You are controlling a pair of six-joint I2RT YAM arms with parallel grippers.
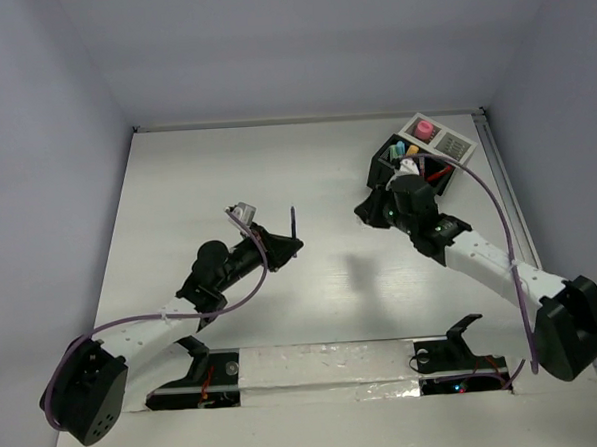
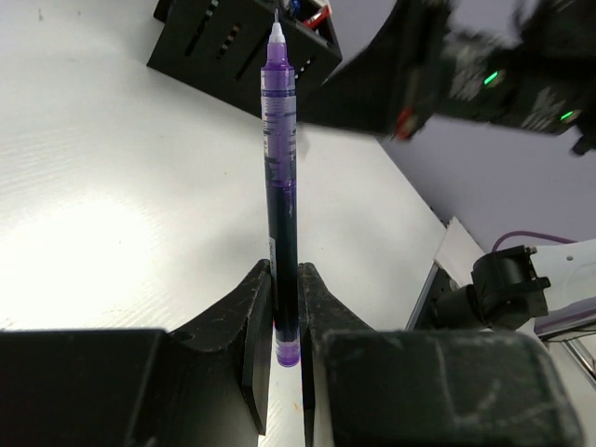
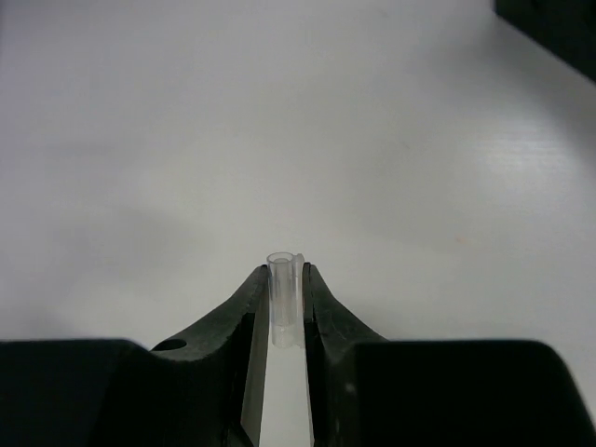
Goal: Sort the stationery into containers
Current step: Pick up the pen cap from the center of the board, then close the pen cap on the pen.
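My left tool (image 2: 284, 279) is pinched on the lower barrel of a purple pen (image 2: 279, 140). The pen's long axis runs crosswise to the tool's own line, bare white tip free. That tip points clear of the black organizer (image 2: 223, 42), which sits at the far right corner, joined to its white section (image 1: 457, 146). Bright markers and a pink-capped bottle (image 1: 425, 129) already stand in it.

My right tool (image 3: 284, 279) is clamped on a short clear cap (image 3: 283, 300), open mouth facing away from me over bare surface. From above, my right arm hangs just beside the organizer's near wall, while my left is well apart from it, near mid-surface.

I judge that the next move depends on two axes. If the cap goes on, its mouth must turn to face the pen tip on one line. If the pen goes straight in, my left arm has the longer reach, rightward and away.
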